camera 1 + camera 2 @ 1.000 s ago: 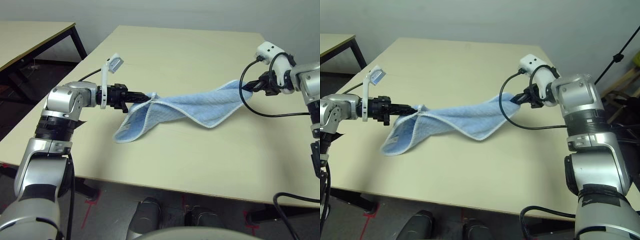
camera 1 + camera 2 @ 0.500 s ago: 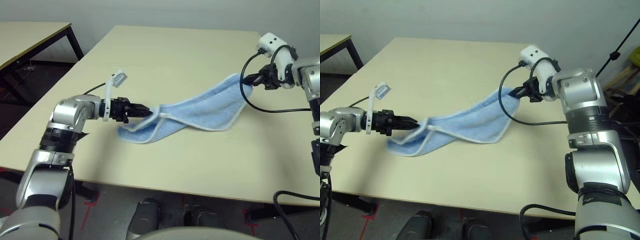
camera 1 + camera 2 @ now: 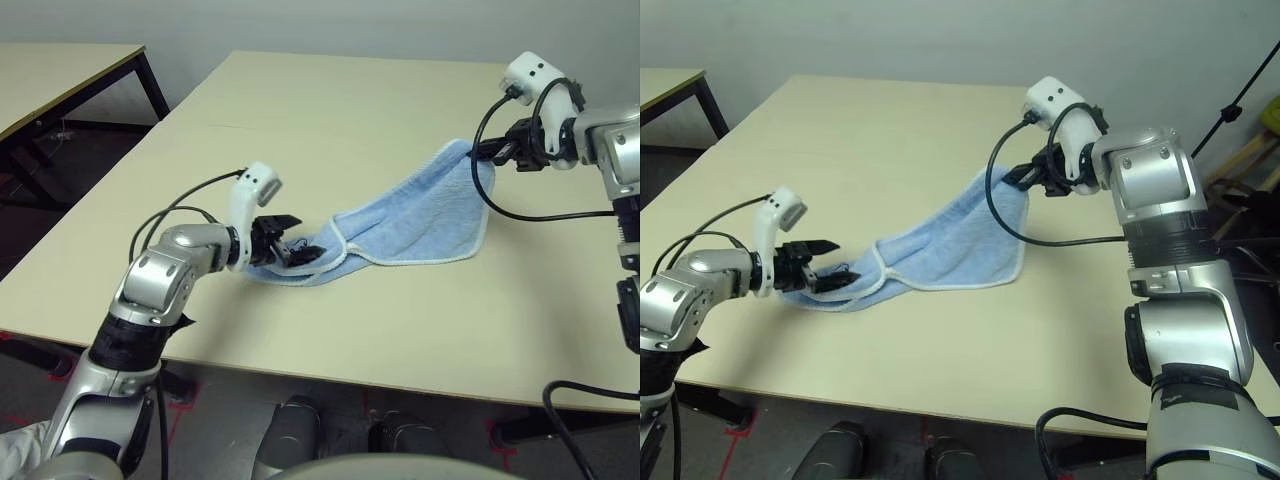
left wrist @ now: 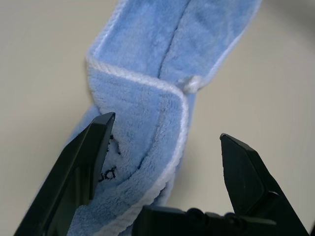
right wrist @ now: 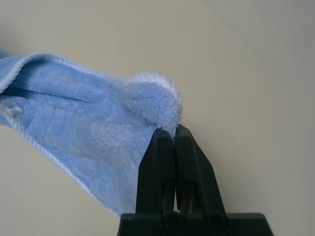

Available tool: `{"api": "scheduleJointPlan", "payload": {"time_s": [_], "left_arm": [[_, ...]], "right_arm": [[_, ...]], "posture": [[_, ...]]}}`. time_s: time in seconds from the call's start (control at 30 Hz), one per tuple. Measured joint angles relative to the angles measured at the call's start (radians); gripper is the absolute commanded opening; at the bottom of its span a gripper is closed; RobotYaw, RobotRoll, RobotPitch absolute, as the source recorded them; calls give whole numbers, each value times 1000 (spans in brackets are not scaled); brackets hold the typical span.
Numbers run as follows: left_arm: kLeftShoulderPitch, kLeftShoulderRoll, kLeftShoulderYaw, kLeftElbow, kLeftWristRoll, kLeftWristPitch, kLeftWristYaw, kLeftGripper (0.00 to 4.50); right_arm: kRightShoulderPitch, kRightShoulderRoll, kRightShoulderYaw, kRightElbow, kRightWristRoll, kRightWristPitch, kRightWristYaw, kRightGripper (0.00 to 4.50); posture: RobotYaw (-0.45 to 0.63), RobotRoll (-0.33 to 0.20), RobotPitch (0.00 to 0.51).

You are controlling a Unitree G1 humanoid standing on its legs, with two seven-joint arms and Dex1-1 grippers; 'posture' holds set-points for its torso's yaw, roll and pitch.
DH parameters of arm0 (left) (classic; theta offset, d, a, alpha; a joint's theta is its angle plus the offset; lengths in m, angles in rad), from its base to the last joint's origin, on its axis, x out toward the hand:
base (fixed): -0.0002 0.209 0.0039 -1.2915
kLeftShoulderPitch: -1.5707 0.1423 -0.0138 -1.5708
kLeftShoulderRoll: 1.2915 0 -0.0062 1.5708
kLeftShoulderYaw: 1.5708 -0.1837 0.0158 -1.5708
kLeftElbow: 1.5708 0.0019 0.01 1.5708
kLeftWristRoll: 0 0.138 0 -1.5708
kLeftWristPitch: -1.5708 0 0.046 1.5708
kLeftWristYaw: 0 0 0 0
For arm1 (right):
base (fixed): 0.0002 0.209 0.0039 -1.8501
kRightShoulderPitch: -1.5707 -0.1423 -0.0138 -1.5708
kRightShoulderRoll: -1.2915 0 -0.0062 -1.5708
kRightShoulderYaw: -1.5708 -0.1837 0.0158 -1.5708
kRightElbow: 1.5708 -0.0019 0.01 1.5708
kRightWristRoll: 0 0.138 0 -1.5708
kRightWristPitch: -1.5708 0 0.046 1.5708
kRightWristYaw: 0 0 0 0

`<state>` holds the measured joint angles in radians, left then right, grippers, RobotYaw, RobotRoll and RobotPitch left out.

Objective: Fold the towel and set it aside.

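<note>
The light blue towel (image 3: pixel 410 225) with its white border stretches across the table, its left end bunched on the tabletop and its right corner lifted. My left gripper (image 3: pixel 297 250) is open low over the table, one finger (image 4: pixel 93 147) on each side of the bunched end and not clamping it. Small dark embroidered letters (image 4: pixel 110 167) show on the cloth beside one finger. My right gripper (image 3: pixel 488 155) is shut on the towel's raised far corner (image 5: pixel 157 105), holding it above the table at the right.
The beige table (image 3: pixel 330 110) has open surface behind and in front of the towel. A black cable (image 3: pixel 500 205) loops down from my right wrist across the towel's right edge. A second table (image 3: pixel 60 70) stands at the far left.
My left gripper has opened and let go of the towel's end, which now rests on the table. The left arm sank and swung nearer. The right gripper keeps its grip.
</note>
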<state>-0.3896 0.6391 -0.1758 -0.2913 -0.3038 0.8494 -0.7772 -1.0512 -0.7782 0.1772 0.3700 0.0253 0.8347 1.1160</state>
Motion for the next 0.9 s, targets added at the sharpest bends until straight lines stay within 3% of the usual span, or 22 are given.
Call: {"api": "scheduleJointPlan", "payload": {"time_s": [0.37, 0.7, 0.9], "left_arm": [[8, 23, -116, 57, 144, -134, 5, 4486], [36, 132, -69, 119, 170, -193, -31, 4486], [44, 134, -82, 128, 226, -244, -35, 4486]], "right_arm": [[-7, 0, 0, 0, 6, 0, -3, 0], [-7, -11, 0, -11, 13, 5, -3, 0], [-7, -11, 0, -16, 18, 16, -3, 0]], "posture": [[142, 0, 84], [137, 0, 91], [140, 0, 97]]}}
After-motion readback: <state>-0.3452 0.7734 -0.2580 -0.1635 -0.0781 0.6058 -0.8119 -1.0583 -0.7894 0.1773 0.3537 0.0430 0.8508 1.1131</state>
